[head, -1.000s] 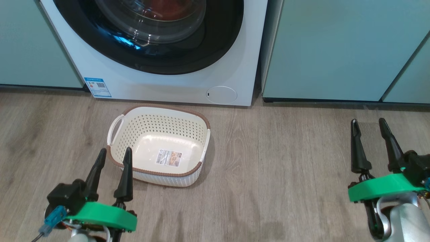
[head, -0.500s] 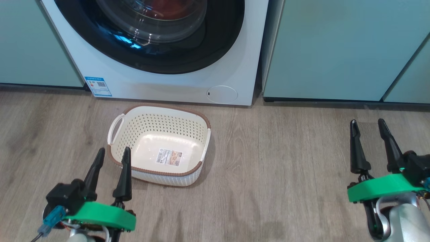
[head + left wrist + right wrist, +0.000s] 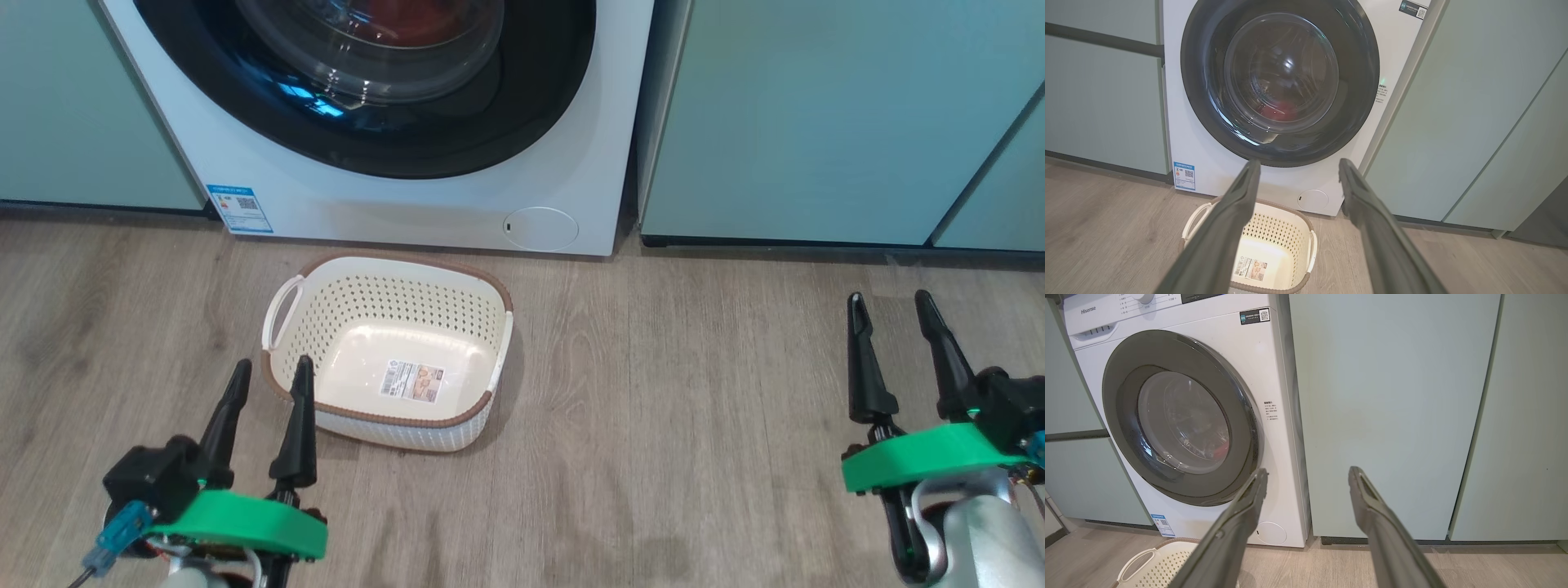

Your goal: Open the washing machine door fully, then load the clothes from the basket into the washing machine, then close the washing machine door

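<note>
Down at the lower left of the head view, the left gripper (image 3: 273,363) had its two dark fingers spread wide with nothing between them. The tips pointed up the frame, right by the lower-left corner of the basket (image 3: 390,304). Over at the lower right, the right gripper (image 3: 889,298) was the same story: jaws wide apart, empty, above the wooden floor (image 3: 694,408) and well apart from the basket. The basket sat on the floor left of centre, open side up. Its long axis ran across the frame from left to right with a slight tilt, with a white loop handle (image 3: 280,314) at its left end and a label sticker (image 3: 412,381) on its bottom. Just beyond it, across the top of the frame, stood the washing machine (image 3: 408,208). The washing machine door (image 3: 522,106) lay shut, flush with the white front, its glass bowl facing out toward the grippers. Through that glass, in the left wrist view, the clothes (image 3: 1282,111) showed as a red patch low in the drum. Pale green cabinets (image 3: 816,122) flanked the machine.
</note>
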You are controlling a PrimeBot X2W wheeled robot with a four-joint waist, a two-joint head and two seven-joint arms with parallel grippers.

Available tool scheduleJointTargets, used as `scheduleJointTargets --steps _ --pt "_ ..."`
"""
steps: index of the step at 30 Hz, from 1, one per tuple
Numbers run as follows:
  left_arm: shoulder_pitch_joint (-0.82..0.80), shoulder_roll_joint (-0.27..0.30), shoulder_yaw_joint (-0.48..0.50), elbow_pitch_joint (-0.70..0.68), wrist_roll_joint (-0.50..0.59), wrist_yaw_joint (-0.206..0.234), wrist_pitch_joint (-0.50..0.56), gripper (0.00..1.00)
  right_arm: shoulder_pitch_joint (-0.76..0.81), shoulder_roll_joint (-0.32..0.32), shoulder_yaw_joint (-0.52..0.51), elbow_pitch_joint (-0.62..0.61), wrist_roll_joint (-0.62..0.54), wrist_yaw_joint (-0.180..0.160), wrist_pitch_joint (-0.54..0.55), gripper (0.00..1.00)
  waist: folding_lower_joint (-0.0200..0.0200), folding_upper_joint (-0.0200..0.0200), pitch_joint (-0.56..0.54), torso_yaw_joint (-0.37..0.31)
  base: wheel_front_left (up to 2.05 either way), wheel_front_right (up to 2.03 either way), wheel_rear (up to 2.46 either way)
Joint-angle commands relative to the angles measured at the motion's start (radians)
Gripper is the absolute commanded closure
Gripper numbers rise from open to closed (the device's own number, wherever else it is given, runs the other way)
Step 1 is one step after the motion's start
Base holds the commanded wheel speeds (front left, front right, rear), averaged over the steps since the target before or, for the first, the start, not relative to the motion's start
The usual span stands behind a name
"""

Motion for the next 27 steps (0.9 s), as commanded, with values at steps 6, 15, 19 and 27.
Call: scheduleJointTargets --steps 6,15,19,27 --pt "0.001 -0.002 -0.002 0.023 -0.03 0.0 0.0 1.0 0.001 0.001 0.005 0.02 0.0 0.0 0.001 1.0 0.0001 0.0 0.002 0.003 0.0 0.0 0.0" --pt "0.007 -0.002 -0.001 0.062 -0.105 0.0 0.019 1.0 0.009 0.002 0.005 0.062 0.081 0.0 0.026 1.0 0.0001 0.0 0.001 0.002 0.0 0.0 0.0" --pt "0.002 0.0 0.001 0.066 -0.147 0.0 0.03 1.0 0.008 0.002 0.007 0.061 0.127 0.0 0.036 1.0 0.0001 0.0 0.001 0.001 0.0 0.0 0.0" --pt "-0.008 0.003 0.006 0.072 -0.23 0.0 0.051 1.0 0.006 0.002 0.01 0.061 0.22 0.0 0.058 1.0 0.0001 0.0 0.001 0.0 0.0 0.0 0.0"
